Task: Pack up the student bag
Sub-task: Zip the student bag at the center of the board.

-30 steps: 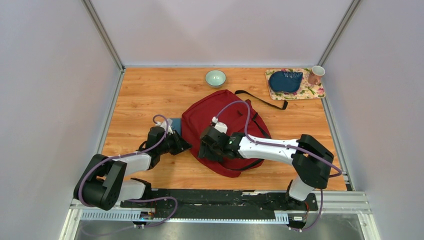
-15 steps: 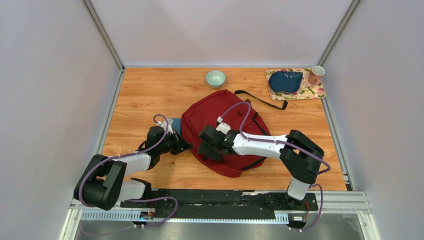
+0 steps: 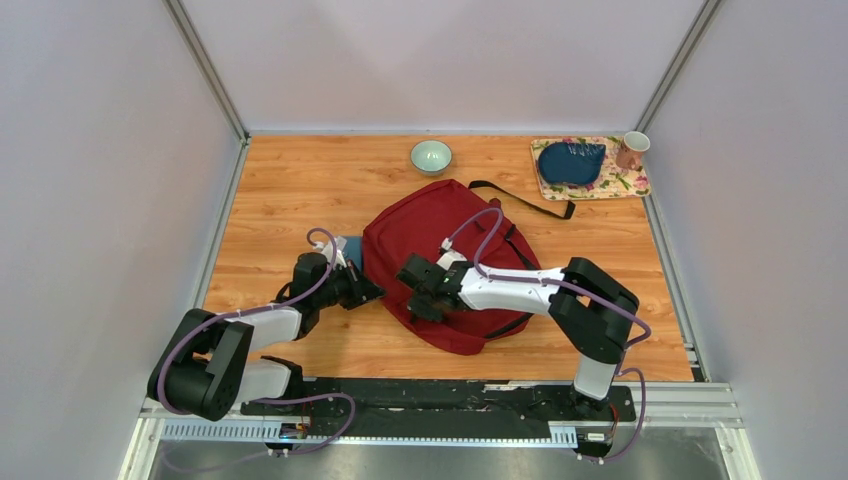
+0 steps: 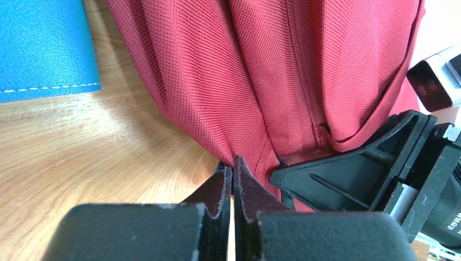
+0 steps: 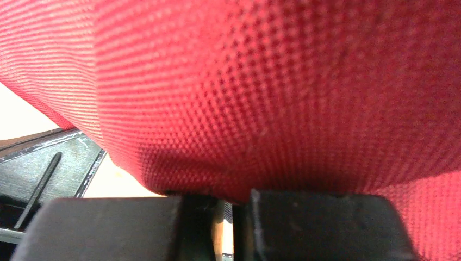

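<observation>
The student bag point(image 3: 445, 235), a dark red backpack, lies in the middle of the table. My left gripper point(image 3: 372, 291) is at its left edge. In the left wrist view, folds of the bag's cloth point(image 4: 261, 81) run down into the shut left gripper point(image 4: 234, 169), which pinches the hem. My right gripper point(image 3: 414, 292) lies on the bag's near left part, and its black body point(image 4: 375, 163) shows just right of the left one. In the right wrist view the right gripper point(image 5: 234, 200) is shut on a bulge of red bag fabric point(image 5: 272, 92). A blue book point(image 4: 43, 49) lies left of the bag, half hidden point(image 3: 349, 245).
At the back stands a pale green bowl point(image 3: 431, 156). A floral mat point(image 3: 618, 185) at the back right carries a dark blue pouch point(image 3: 570, 162), with a pink mug point(image 3: 631, 150) beside it. A black strap point(image 3: 523, 199) trails from the bag's far side. Walls enclose the table on three sides.
My right gripper moved down onto the bag and shut on its fabric. My left gripper finished closing at the bag's edge and stayed in place.
</observation>
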Controlling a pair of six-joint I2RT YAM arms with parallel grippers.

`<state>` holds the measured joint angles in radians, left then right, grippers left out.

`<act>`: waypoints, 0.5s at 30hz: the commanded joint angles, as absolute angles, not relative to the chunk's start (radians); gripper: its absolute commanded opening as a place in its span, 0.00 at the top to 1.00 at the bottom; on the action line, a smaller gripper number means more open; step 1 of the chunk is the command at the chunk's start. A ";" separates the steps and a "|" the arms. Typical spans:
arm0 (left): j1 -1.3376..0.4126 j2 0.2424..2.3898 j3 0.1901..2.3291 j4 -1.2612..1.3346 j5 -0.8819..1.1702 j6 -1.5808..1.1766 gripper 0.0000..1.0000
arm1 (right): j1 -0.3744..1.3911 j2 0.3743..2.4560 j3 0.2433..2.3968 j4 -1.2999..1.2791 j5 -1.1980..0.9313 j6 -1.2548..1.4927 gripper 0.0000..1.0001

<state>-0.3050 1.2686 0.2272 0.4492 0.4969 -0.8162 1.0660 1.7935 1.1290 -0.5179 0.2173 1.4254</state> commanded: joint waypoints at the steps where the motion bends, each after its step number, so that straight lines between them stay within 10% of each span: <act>1: -0.310 1.266 0.221 0.480 0.574 -0.798 1.00 | 1.062 1.764 1.101 -0.459 0.264 1.395 1.00; 15: -0.221 1.344 0.343 0.393 0.549 -0.733 1.00 | 1.065 1.468 0.916 -0.390 0.109 0.948 1.00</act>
<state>-0.2935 1.2991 0.2714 0.4015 0.5224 -0.7784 1.0653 1.5932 0.9794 -0.4023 0.1593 1.0924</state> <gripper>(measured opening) 0.008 0.011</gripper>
